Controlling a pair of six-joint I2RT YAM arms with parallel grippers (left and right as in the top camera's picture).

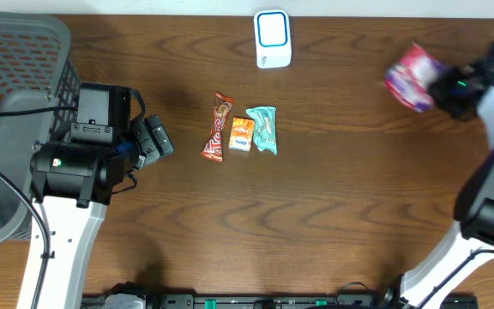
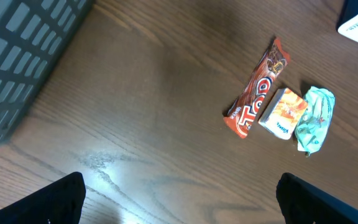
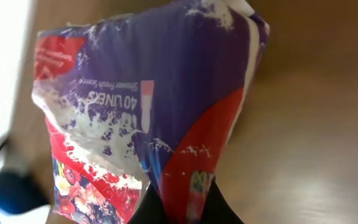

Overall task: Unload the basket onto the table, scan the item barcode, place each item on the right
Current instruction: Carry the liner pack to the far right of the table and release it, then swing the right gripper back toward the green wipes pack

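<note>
A purple and red packet [image 1: 410, 75] hangs above the table's far right, blurred, with my right gripper [image 1: 440, 86] shut on its right edge. The right wrist view is mostly filled by the packet [image 3: 148, 106], its crinkled face printed with white text; the gripper [image 3: 188, 208] pinches a red fold of it. No barcode shows on this face. The white scanner with a blue face [image 1: 273, 39] stands at the far middle of the table. At the left, my left gripper [image 1: 157, 142] hovers well above bare wood, open and holding nothing [image 2: 180, 186].
A brown and red chocolate bar [image 1: 218, 127], a small orange box [image 1: 241, 135] and a teal packet [image 1: 264, 129] lie side by side in the middle. A grey mesh basket [image 1: 15, 51] fills the far left corner.
</note>
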